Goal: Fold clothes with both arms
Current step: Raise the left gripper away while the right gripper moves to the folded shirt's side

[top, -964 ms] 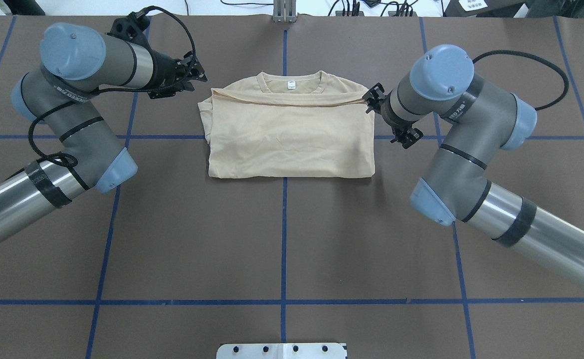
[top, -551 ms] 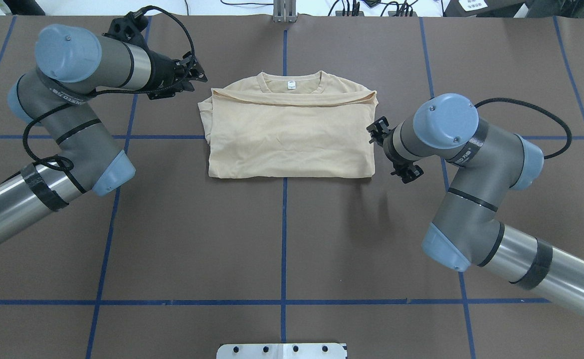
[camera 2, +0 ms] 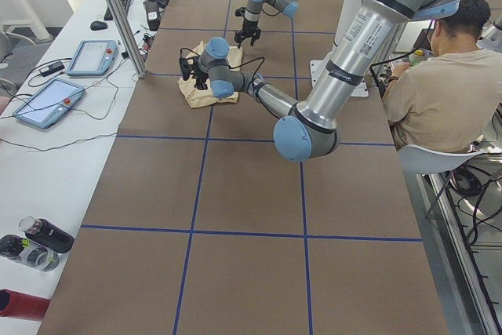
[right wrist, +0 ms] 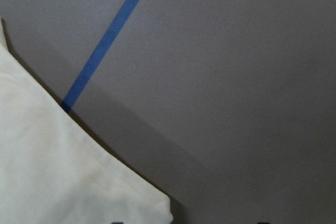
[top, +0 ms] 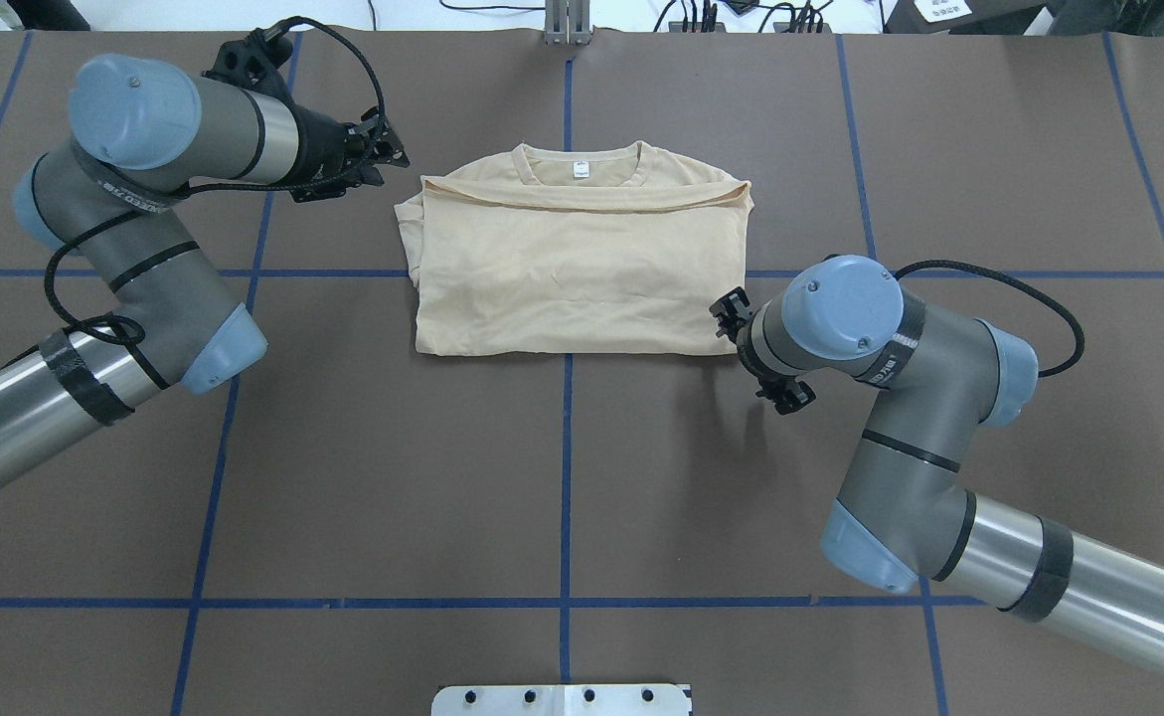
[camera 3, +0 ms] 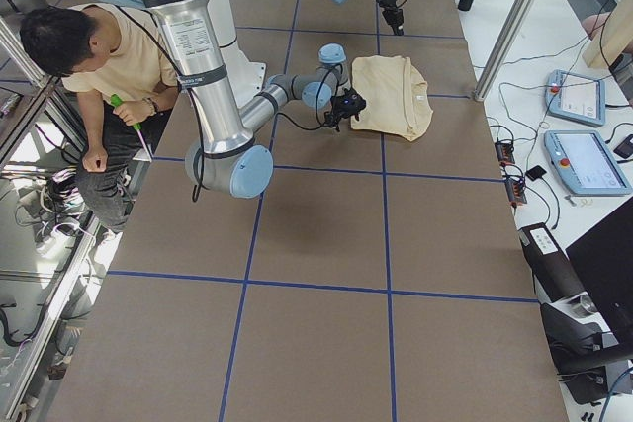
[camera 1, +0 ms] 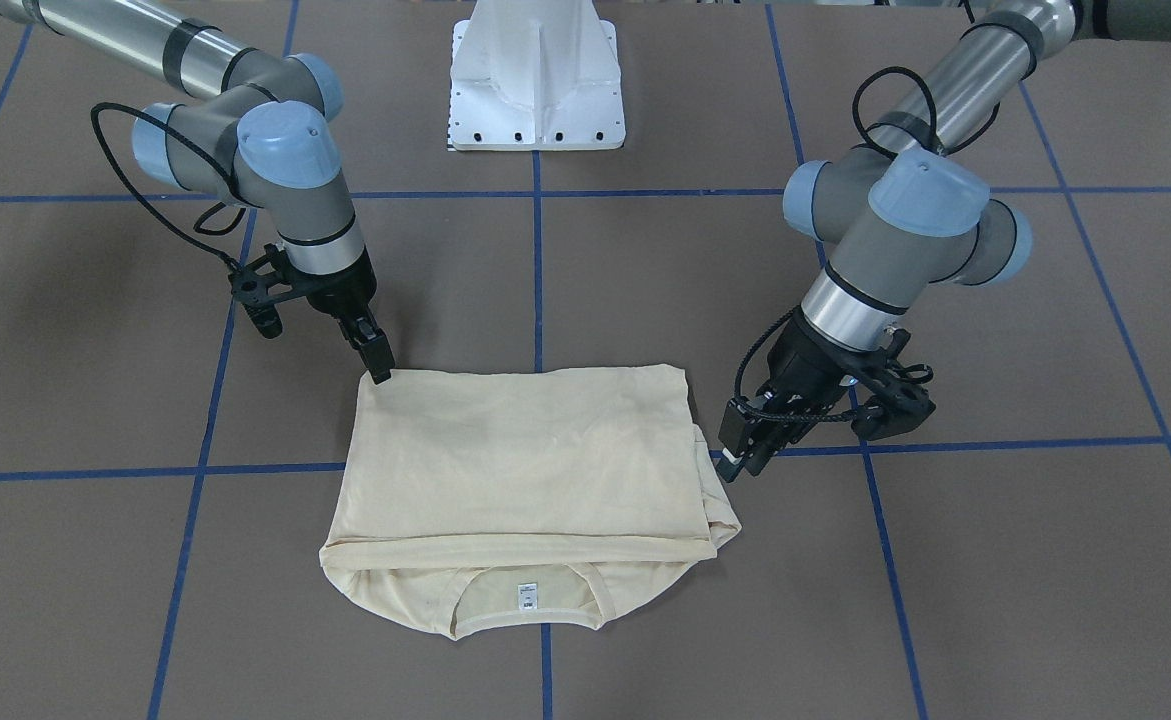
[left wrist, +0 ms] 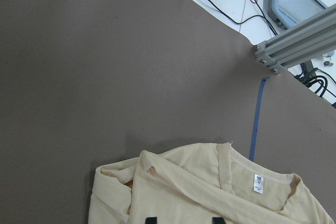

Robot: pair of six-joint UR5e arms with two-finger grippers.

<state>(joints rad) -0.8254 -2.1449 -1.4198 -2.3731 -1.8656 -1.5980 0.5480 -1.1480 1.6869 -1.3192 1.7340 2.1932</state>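
Observation:
The clothes are one cream shirt (top: 582, 268), folded into a rectangle on the brown table, collar and white neck label (top: 579, 171) on the far side. My left gripper (top: 393, 157) hovers open just off the shirt's far left corner, holding nothing. In the front-facing view it (camera 1: 733, 462) sits beside the bunched sleeve edge. My right gripper (camera 1: 379, 368) points down at the shirt's (camera 1: 525, 470) near right corner, open. The right wrist view shows that cloth corner (right wrist: 79, 182) between the tips. In the left wrist view the collar (left wrist: 247, 171) lies ahead.
The white pedestal base (camera 1: 537, 75) stands at the robot's edge of the table. Blue tape lines (top: 567, 477) grid the brown surface. An aluminium post (top: 567, 25) rises at the far edge. A seated person (camera 2: 435, 92) and control tablets (camera 3: 584, 160) are beside the table.
My right arm has swung from the shirt's far right corner back along its right edge to the near right corner. The left arm has hardly moved, and the shirt lies unchanged.

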